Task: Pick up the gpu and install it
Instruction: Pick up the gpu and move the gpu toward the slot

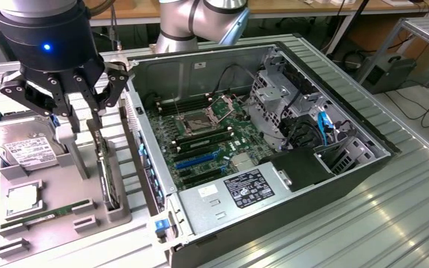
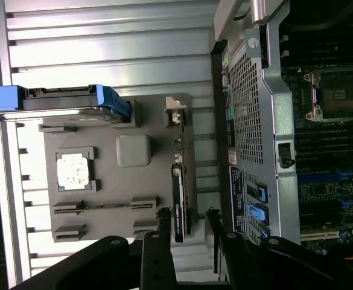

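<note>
Our gripper (image 2: 187, 212) hangs with fingers spread, one to each side of the gpu (image 2: 178, 199), which stands on edge in its slot in the grey tray (image 2: 107, 181) beside the open case (image 2: 257, 121); we judge the pick in hand, nothing gripped yet, and it calls for closing squarely on that thin card.

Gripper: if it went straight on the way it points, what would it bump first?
Most likely the gpu, the dark card standing on edge in the gray tray. The gripper points down at it, with open fingers either side. The gap between them is hard to judge.
</note>
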Tool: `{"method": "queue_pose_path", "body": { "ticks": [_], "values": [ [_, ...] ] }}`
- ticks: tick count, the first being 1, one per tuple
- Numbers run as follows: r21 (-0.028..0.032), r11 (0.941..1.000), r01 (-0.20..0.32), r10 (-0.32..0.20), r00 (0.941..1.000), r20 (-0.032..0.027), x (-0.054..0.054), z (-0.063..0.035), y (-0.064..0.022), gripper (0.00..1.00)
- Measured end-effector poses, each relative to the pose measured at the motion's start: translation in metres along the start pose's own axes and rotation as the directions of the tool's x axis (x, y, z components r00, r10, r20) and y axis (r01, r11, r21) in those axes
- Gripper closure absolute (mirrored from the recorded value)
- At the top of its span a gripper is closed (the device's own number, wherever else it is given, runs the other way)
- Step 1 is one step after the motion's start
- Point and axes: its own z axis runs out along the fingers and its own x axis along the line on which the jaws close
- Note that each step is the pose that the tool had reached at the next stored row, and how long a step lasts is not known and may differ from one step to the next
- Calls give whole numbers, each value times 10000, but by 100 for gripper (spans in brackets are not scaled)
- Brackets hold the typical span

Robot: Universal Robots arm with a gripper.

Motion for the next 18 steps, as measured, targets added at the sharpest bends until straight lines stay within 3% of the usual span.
{"method": "queue_pose_path", "body": {
  "ticks": [4, 10, 18],
  "values": [
    [8, 10000, 0, 0, 10000, 0, 0, 4, 0, 64],
    [223, 9998, -6, 6, 10000, 28, 4, 99, -4, 64],
    [231, 9997, -15, 11, 9999, 165, 9, 221, -8, 64]
  ]
}}
